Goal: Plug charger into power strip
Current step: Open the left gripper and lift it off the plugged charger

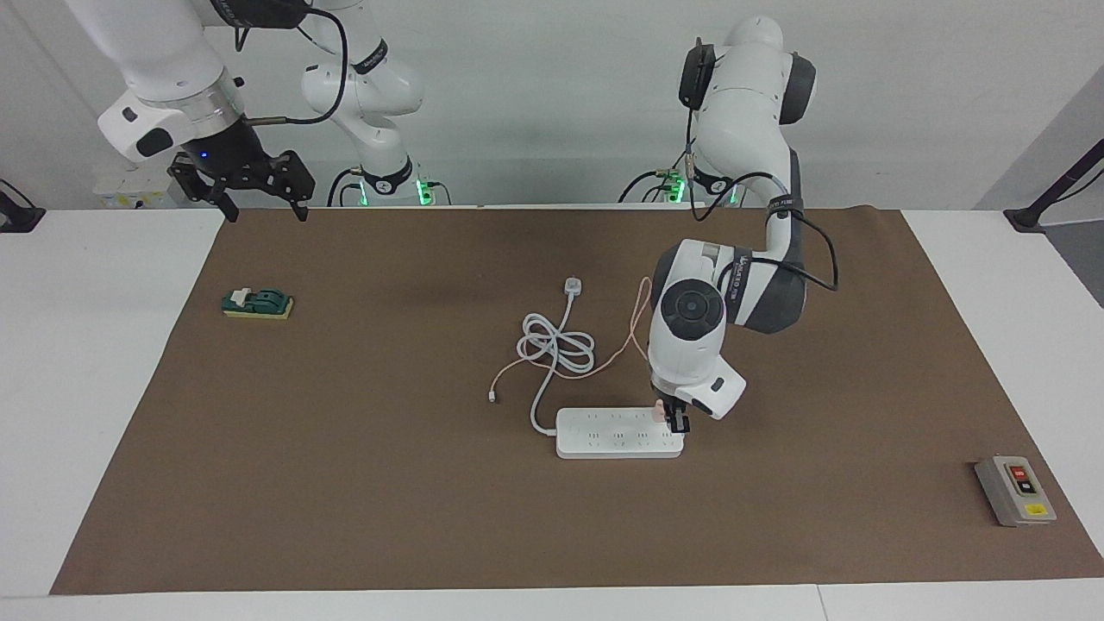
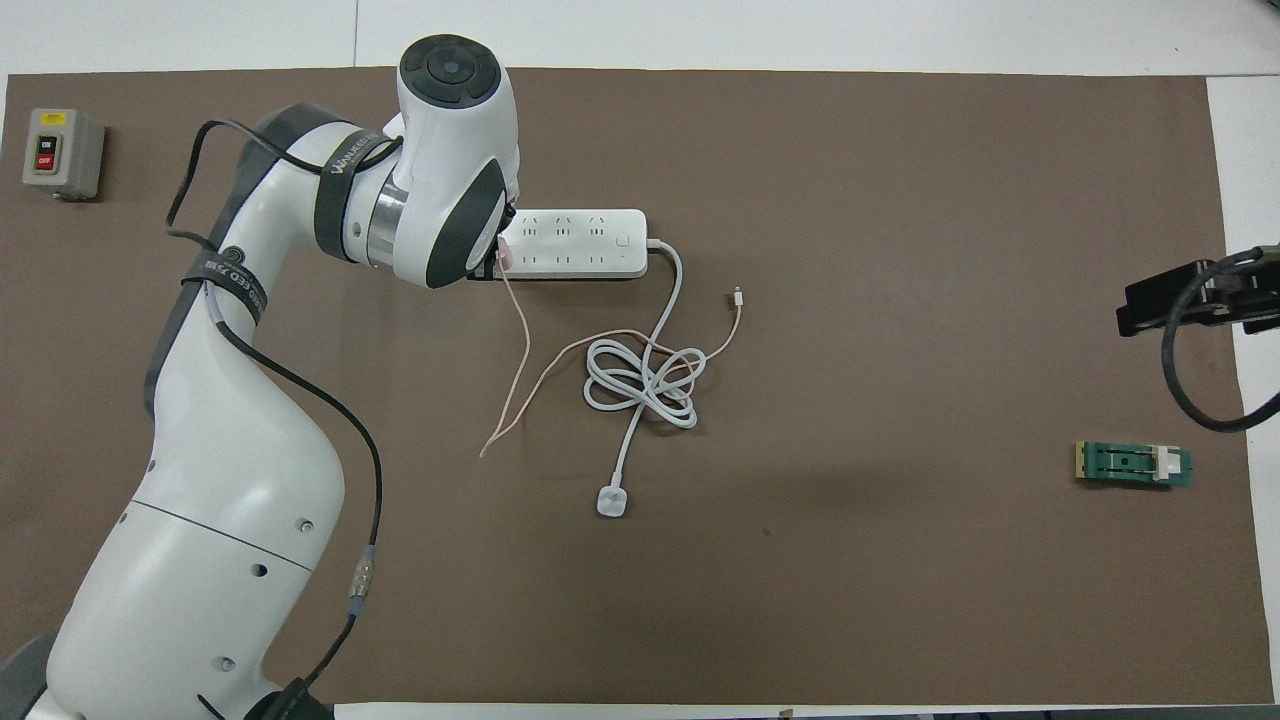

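I am holding the charger (image 1: 660, 412) in my left hand (image 1: 674, 420), fingers clamped on its pale-pink body, just right of centre and low in the facing view. I am pressing it down at the end socket of the power strip (image 1: 617, 434) toward the left arm's end of the table (image 1: 345, 483). Its thin pink cable (image 2: 520, 340) is trailing from the charger across the mat toward the robots.

As I judge it, the carrying is done and the plugging is in hand: the charger is touching the strip's top, but I cannot tell whether the prongs are fully seated. Pushing home and letting go are what is left.

My right hand (image 1: 257, 188) is waiting open in the upper left of the facing view, holding nothing.

No containers are showing on the table.
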You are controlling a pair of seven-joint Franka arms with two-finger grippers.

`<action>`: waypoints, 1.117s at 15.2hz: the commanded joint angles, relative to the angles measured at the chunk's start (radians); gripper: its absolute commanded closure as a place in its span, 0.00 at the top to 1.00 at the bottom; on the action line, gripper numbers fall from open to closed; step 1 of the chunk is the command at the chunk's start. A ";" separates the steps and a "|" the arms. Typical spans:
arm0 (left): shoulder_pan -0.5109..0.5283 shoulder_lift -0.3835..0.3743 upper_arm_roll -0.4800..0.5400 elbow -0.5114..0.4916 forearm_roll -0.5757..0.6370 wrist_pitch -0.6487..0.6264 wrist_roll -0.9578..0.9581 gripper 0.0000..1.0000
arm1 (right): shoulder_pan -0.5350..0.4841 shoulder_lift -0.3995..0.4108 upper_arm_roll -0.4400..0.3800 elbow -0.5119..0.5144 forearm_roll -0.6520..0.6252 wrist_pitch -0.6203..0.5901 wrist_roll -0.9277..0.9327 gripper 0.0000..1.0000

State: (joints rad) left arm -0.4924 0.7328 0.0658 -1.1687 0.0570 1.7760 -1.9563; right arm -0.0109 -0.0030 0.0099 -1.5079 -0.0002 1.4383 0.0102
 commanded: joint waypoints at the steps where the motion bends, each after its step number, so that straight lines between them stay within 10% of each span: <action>1: -0.025 0.027 -0.012 -0.080 -0.031 0.039 -0.041 0.00 | -0.018 -0.017 0.015 -0.018 -0.020 -0.006 -0.021 1.00; 4: -0.008 0.008 -0.012 -0.078 -0.037 0.033 -0.027 0.11 | -0.018 -0.017 0.015 -0.018 -0.020 -0.006 -0.021 1.00; 8: 0.002 -0.013 -0.011 -0.072 -0.046 0.022 0.002 1.00 | -0.018 -0.017 0.015 -0.018 -0.020 -0.006 -0.021 1.00; 17: 0.090 -0.142 -0.006 -0.040 -0.114 -0.115 0.140 1.00 | -0.018 -0.017 0.015 -0.018 -0.018 -0.006 -0.021 1.00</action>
State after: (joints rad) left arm -0.4145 0.6382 0.0612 -1.2002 -0.0394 1.7038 -1.8609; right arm -0.0109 -0.0030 0.0099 -1.5079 -0.0002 1.4383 0.0102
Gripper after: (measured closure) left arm 0.000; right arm 0.000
